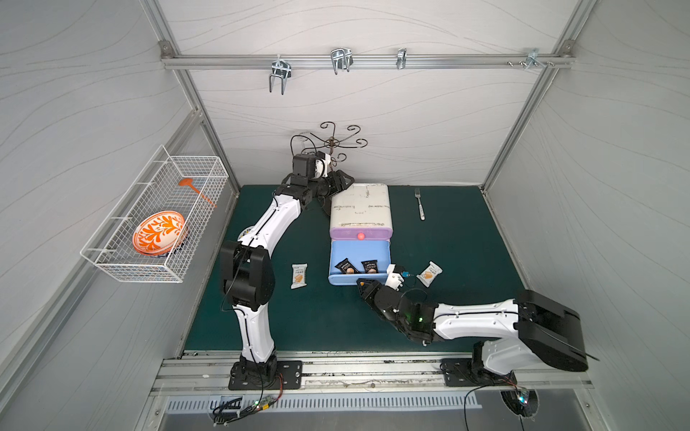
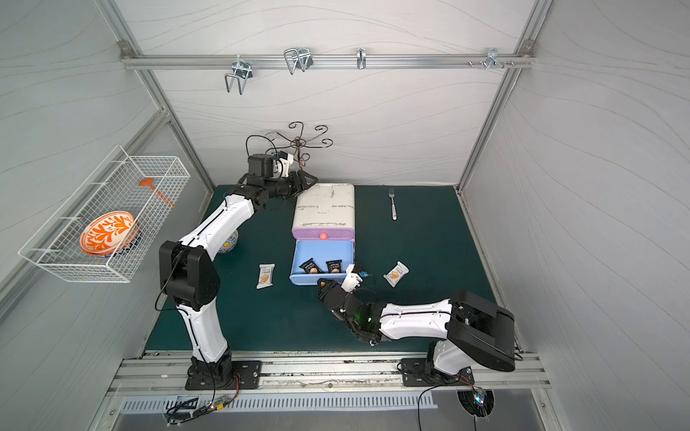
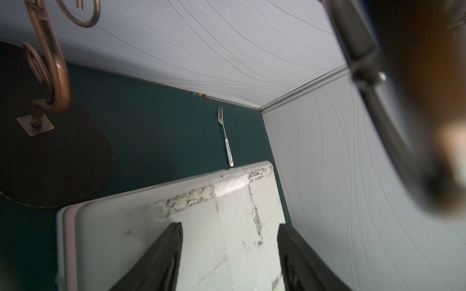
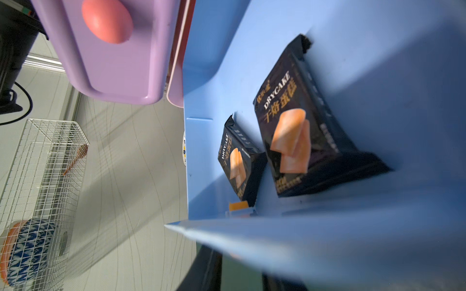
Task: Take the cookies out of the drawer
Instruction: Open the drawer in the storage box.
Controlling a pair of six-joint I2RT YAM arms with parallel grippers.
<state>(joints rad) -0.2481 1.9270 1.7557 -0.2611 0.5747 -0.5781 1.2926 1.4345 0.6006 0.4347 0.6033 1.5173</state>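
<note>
The blue drawer (image 1: 341, 280) stands pulled out of the white cabinet (image 1: 360, 203). Two black cookies packets (image 1: 345, 266) (image 1: 370, 266) lie inside it, seen close in the right wrist view (image 4: 297, 131) (image 4: 239, 161). Two white cookies packets lie on the green mat, one left of the drawer (image 1: 298, 276) and one right of it (image 1: 429, 273). My right gripper (image 1: 361, 283) (image 4: 242, 259) is at the drawer's front wall, closed on its knob, which the wall mostly hides. My left gripper (image 1: 345, 179) (image 3: 229, 226) rests open over the cabinet's back left corner.
A fork (image 1: 420, 203) lies right of the cabinet near the back wall. A scrolled metal stand (image 1: 332, 143) rises behind the left gripper. On the left wall hangs a wire basket (image 1: 194, 164) holding an orange patterned bowl (image 1: 160, 233). A purple drawer (image 1: 360, 234) sits shut above the blue one.
</note>
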